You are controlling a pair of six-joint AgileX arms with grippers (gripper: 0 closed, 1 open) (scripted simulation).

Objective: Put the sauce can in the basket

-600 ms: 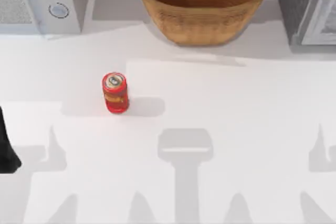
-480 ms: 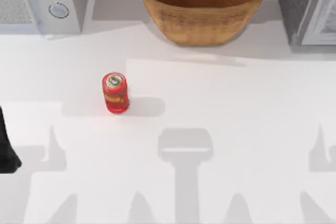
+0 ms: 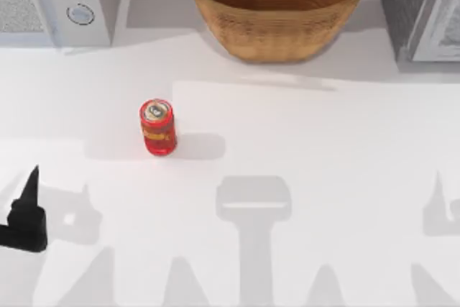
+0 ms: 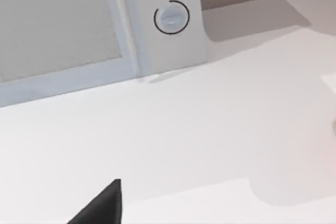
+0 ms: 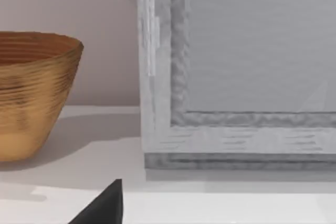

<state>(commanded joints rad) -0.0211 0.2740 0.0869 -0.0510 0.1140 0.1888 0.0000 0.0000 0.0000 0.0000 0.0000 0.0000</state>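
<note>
A: What is seen from the top view?

B: The can [image 3: 158, 127] is seen standing upright on the white table [image 3: 309, 141], left of centre, with its silver top facing up. The basket [image 3: 277, 8] is set at the far edge, well apart from the can and to its right. A microwave [image 3: 57, 1] is placed at the far left corner, and a grey appliance [image 3: 420, 8] at the far right corner. The left gripper [image 3: 26, 210] is found low at the table's left edge, well apart from the can; one dark pointed finger [image 3: 30, 181] is directed away from the near edge.

A: How are its jaws set?

B: That cannot be told; nothing is held and nothing is touched by it.

A: And the left wrist view?

B: The microwave's door and a round knob [image 4: 171, 17] are shown beyond bare table. A single dark fingertip [image 4: 105, 205] is seen at the lower edge, clear of everything. The width of the jaws cannot be judged here either.

A: The right wrist view?

B: The basket is shown beside the grey appliance, both resting on the table. One dark fingertip [image 5: 105, 205] of the right gripper is caught at the lower edge, with nothing gripped or touched. The opening of these jaws cannot be told.
</note>
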